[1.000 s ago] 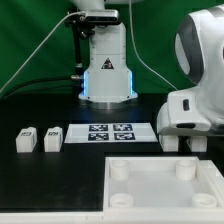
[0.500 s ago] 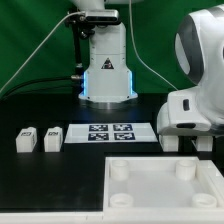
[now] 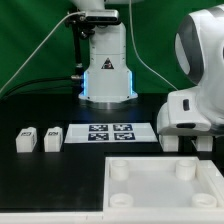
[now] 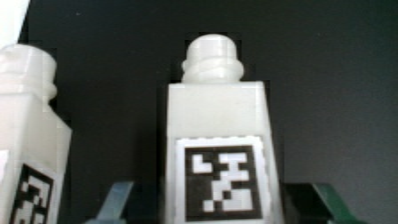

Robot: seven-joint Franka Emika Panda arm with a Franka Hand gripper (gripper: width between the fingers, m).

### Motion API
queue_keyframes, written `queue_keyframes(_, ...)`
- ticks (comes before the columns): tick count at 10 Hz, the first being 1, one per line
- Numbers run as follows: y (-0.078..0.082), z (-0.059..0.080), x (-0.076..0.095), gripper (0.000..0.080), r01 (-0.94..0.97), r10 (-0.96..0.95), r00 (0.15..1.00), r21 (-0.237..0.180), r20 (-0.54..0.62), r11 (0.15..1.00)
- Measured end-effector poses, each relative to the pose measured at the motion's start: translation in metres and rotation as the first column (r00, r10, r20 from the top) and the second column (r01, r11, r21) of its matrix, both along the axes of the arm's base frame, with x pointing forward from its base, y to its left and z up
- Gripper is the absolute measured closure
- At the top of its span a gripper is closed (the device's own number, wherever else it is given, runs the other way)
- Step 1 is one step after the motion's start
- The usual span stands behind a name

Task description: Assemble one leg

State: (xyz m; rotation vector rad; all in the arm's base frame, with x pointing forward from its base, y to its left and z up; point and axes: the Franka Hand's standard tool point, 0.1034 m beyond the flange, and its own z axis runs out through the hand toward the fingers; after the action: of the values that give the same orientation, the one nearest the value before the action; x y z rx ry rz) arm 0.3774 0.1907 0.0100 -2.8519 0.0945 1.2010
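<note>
— Where was the leg, then?

— The leg (image 4: pixel 217 120) sat dead centre in the wrist view. It was a white block against the black table (image 4: pixel 329 60), with its black-and-white marker (image 4: pixel 222 180) facing the camera and a rounded knob (image 4: pixel 212 58) at its far end.

— Did the gripper have hold of it?

— Yes. The gripper (image 4: pixel 217 197) straddled it. The dark fingers (image 4: pixel 118 197) were closed in, one on each side of the block. They gripped the leg.

— Anything close by?

— A second leg (image 4: pixel 25 120) was just beside it, not touching. It had the same knob, and only a corner of its marker was in shot.

— And from the exterior camera?

— The arm (image 3: pixel 195 60) filled the exterior view's right, upper and middle, with its lower end close above the table. I couldn't pick out the leg for certain under it. Just beside the arm, toward the centre, lay the marker board (image 3: pixel 110 132). Well off at the exterior view's left sat two more legs (image 3: pixel 26 139) (image 3: pixel 51 137), side by side with their markers up. A big white panel (image 3: pixel 165 200) with round sockets (image 3: pixel 119 172) took up the lower right of the frame, near the arm's lower end. The robot's base (image 3: pixel 106 70) stood at upper centre in front of a green curtain (image 3: pixel 30 40).
</note>
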Motion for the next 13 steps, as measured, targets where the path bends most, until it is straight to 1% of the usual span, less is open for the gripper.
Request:
queue_keyframes(2, -0.001, 0.001, 0.002, 0.0509, -0.007, 0.007, 1.000, 0.004, 0.006, 1.000)
queue_keyframes(3, -0.010, 0.017, 0.014, 0.0509, -0.046, 0.045, 0.999, 0.023, 0.029, 0.999)
queue_keyframes(4, -0.023, 0.044, 0.027, 0.0509, -0.066, 0.064, 0.998, 0.050, 0.024, 0.997)
queue_keyframes(5, -0.031, 0.062, 0.041, 0.0509, -0.073, 0.069, 0.996, 0.070, 0.054, 0.995)
queue_keyframes(6, -0.038, 0.076, 0.060, 0.0509, -0.073, 0.058, 0.983, 0.079, 0.177, 0.994)
queue_keyframes(7, -0.047, 0.101, 0.068, 0.0509, -0.075, 0.051, 0.957, 0.075, 0.287, 0.994)
queue_keyframes(8, -0.050, 0.114, 0.071, 0.0509, -0.075, 0.045, 0.928, 0.067, 0.371, 0.995)
queue_keyframes(9, -0.048, 0.108, 0.076, 0.0509, -0.072, 0.034, 0.875, 0.062, 0.482, 0.995)
queue_keyframes(11, -0.050, 0.109, 0.077, 0.0509, -0.072, 0.024, 0.764, 0.048, 0.645, 0.996)
queue_keyframes(12, -0.055, 0.112, 0.085, 0.0509, -0.097, 0.041, 0.707, 0.039, 0.706, 0.995)
queue_keyframes(13, -0.069, 0.125, 0.109, 0.0509, -0.123, 0.065, 0.606, 0.013, 0.793, 0.992)
